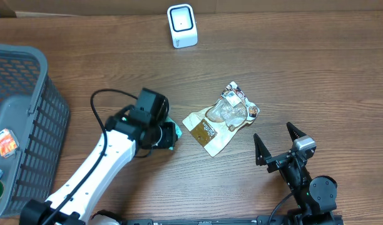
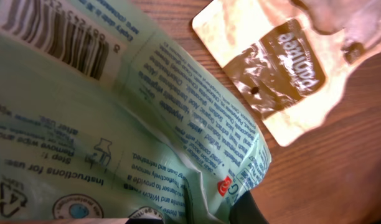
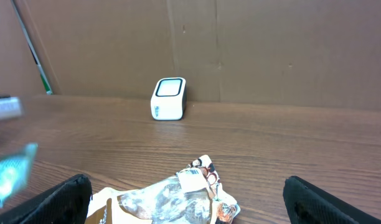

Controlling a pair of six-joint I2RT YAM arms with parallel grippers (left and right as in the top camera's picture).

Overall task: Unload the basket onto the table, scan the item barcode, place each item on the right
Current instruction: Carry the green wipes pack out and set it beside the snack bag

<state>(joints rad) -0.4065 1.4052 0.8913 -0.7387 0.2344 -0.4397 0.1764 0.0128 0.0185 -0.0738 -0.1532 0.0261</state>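
Observation:
The item is a pale green printed packet (image 2: 116, 124) that fills most of the left wrist view, with its barcode (image 2: 60, 37) at the top left. My left gripper (image 1: 169, 135) is shut on the packet (image 1: 173, 134), a little left of the table's middle. One dark finger (image 2: 249, 211) shows at the packet's lower edge. The white scanner (image 1: 182, 25) stands upright at the far edge of the table, well away from the packet. My right gripper (image 1: 274, 134) is open and holds nothing, at the near right. In the right wrist view the scanner (image 3: 170, 98) faces me.
A crumpled clear-and-brown snack bag (image 1: 219, 119) lies on the wood between the two grippers, also seen as the bag (image 3: 178, 196) and the bag (image 2: 284, 68). A grey mesh basket (image 1: 29, 100) with several small items stands at the left edge. A cardboard wall (image 3: 271, 50) runs behind the scanner.

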